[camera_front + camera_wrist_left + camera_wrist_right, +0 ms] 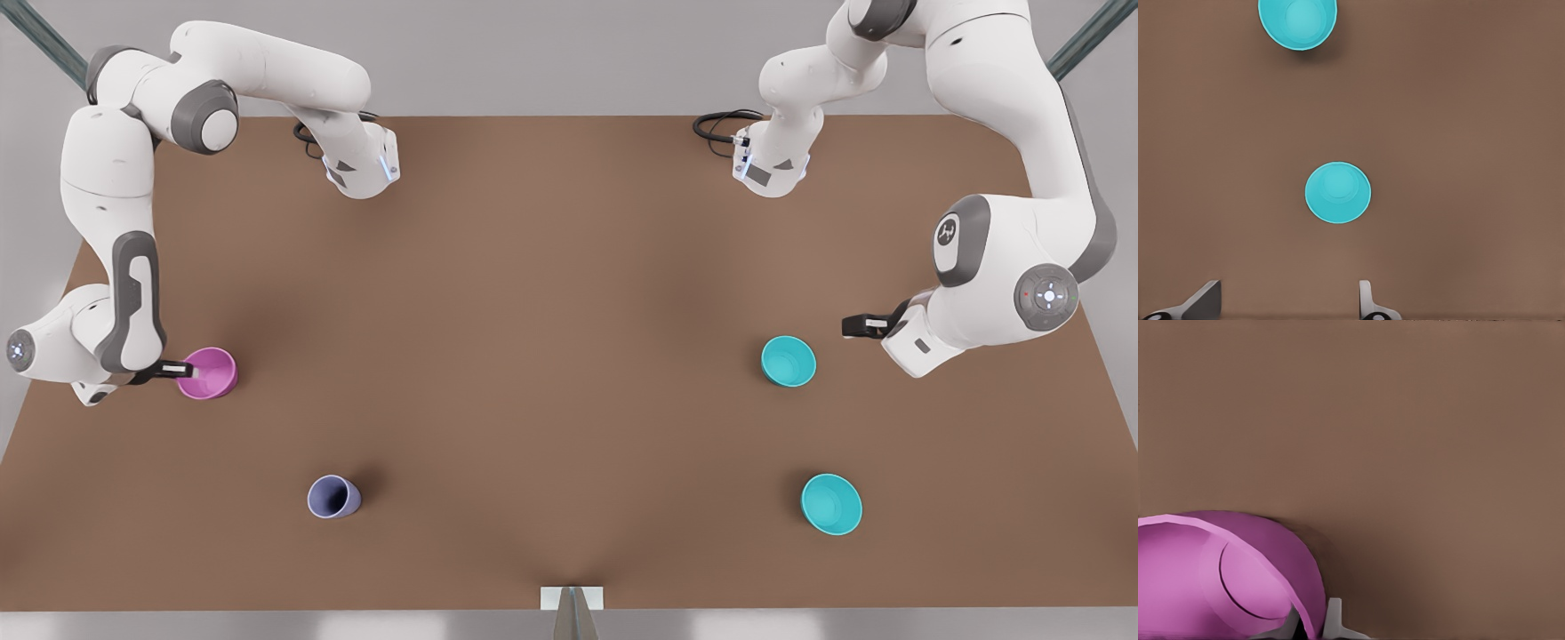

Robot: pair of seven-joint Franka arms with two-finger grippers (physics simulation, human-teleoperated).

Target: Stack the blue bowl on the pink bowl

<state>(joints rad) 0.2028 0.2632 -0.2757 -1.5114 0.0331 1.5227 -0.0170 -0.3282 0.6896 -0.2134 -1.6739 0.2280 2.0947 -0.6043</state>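
My right tool (1313, 625) sits at the front view's left and it's narrow, pinched on the wall of the pink bowl (1218, 587). One finger (1288, 628) is inside the rim, the other (1334, 619) is outside, and the wall is caught between them. In the front view that tool (178, 368) meets the pink bowl (210, 372) at the rim on the side nearest its arm. The bowl is close to the tabletop's (551, 356) edge, at the front view's left.

Now over to my left tool (1288, 308). It's wide open and holding nothing, with bare brown tabletop (1471, 167) between the fingers (1367, 300). Right ahead of it is the blue bowl (1337, 192), upright, mouth up and untouched. Beyond that is the other teal bowl (1298, 23), also upright. From the front, this tool (853, 326) hangs near the blue bowl (789, 361) at the front view's right, clear of it. The teal bowl (831, 504) sits lower in that picture, apart from the blue one.

A lavender cup (333, 496) stands alone lower down in the front view, near the pink bowl's side of the tabletop. The pink and blue bowls are well apart, at opposite ends of the tabletop, so there's no stack yet.
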